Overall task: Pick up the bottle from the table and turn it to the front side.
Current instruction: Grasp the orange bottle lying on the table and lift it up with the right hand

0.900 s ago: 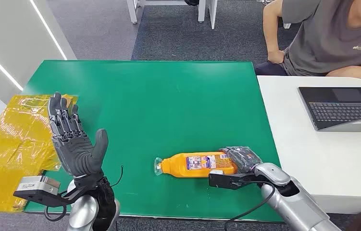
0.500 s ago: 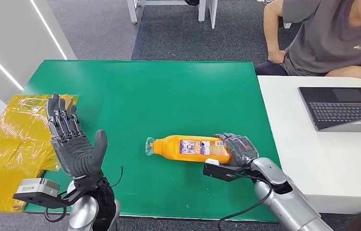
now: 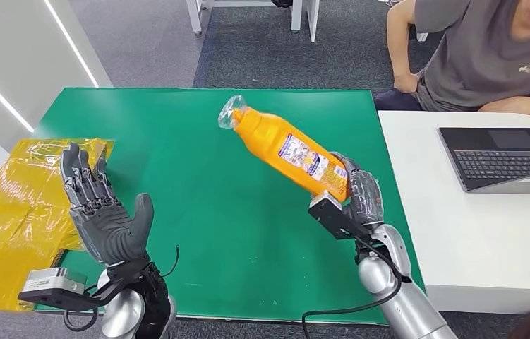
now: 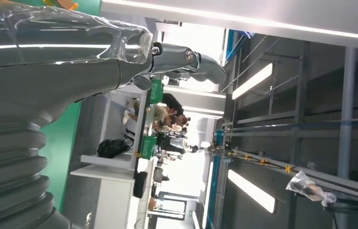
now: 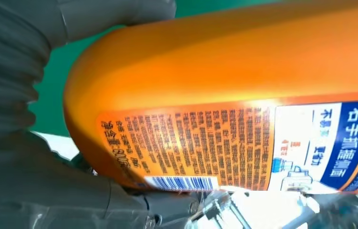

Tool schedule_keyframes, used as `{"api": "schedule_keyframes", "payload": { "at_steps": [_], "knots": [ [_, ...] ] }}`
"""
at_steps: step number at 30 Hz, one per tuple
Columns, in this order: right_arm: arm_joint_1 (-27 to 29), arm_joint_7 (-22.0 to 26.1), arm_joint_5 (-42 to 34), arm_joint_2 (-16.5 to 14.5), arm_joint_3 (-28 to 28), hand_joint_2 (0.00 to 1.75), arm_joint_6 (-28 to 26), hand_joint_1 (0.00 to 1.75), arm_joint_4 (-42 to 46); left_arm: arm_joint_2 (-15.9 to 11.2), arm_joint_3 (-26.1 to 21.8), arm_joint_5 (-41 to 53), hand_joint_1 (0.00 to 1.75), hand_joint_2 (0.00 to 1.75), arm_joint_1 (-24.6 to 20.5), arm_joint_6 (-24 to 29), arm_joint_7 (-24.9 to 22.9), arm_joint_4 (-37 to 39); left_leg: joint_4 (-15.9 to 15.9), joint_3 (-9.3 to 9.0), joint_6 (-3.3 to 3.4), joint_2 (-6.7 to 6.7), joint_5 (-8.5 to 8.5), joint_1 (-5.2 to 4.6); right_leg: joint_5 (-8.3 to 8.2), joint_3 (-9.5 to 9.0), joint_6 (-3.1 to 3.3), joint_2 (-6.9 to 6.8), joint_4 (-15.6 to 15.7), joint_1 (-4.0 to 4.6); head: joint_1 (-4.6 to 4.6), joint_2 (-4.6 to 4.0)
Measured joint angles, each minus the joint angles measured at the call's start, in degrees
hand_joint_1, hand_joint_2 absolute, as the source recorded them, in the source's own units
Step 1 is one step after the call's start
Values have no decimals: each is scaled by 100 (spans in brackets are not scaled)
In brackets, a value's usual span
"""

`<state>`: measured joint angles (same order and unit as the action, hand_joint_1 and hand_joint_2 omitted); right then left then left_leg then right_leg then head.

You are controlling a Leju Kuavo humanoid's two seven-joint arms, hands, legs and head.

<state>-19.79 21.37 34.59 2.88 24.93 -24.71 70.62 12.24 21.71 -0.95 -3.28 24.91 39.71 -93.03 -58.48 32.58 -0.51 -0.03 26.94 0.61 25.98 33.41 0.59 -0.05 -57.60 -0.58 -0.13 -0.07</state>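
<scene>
Orange bottle (image 3: 286, 150): held off the green surface (image 3: 198, 141) by the right hand (image 3: 358, 196), which grips its base end. It is tilted, its clear-wrapped cap end pointing up and away toward the far side of the surface. A white and blue label runs along its side; the right wrist view shows the label's small print and a barcode close up, with the print too fine to read. The base is hidden inside the hand.

Right hand: fingers wrapped round the lower body of the bottle, partly covered by it; how each finger lies cannot be made out.

Left hand (image 3: 103, 212): raised over the near left corner of the surface, palm forward, fingers spread and upright, holding nothing.

Yellow plastic sheet (image 3: 15, 212): lies crumpled at the left edge of the surface, cut off by the frame.

White surface (image 3: 488, 226): just beside the green one on the right, carrying a laptop (image 3: 505, 157), partly cut off.

Person (image 3: 488, 49): seated beyond the white surface, cut off at the top.
</scene>
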Motion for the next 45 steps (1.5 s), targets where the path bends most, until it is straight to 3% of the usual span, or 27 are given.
{"api": "schedule_keyframes", "payload": {
  "at_steps": [9, 13, 17, 20, 33, 45],
  "knots": [
    [265, 828, -796, -380, -100, 175, -629, 175, 250, 0, 10, -125, 0, 175, -95, -261, -213, 107, 0, 2, 0, 1, 0, -1, 0, 3, 0, 1, 0, 0, 1, 0],
    [285, 1041, -941, -464, -72, 175, -667, 175, 281, -2, 66, -438, 0, 175, -266, -903, -548, 302, 0, 3, 0, 1, 0, -1, -1, 3, 0, 1, 0, 0, 1, 0],
    [249, 1152, -994, -510, 16, 175, -651, 175, 257, -2, 137, -1328, 0, 175, -428, -2113, -923, 545, 0, 3, 0, 1, 0, -1, -1, 3, 0, 1, 0, 0, 1, -1],
    [193, 1209, -986, -548, 92, 175, -631, 175, 209, -2, 152, -1598, 0, 175, -581, -2513, -1040, 817, 0, 3, 0, 1, 0, -1, -1, 4, 0, 1, 0, 0, 0, -1],
    [21, 1144, -741, -596, 558, 175, -44, 175, -134, 57, 163, -1638, 0, 175, -988, -2797, -1126, 1546, 0, 6, 0, 1, 0, 0, 0, 6, 0, 1, 0, 0, 1, -1],
    [-35, 513, -245, -602, 770, 175, 853, 175, -634, 79, 151, -1597, 0, 175, -1058, -2759, -1022, 1854, 0, 9, 0, 0, 0, 0, 0, 7, 0, 0, 0, 0, 1, 1]
  ]
}}
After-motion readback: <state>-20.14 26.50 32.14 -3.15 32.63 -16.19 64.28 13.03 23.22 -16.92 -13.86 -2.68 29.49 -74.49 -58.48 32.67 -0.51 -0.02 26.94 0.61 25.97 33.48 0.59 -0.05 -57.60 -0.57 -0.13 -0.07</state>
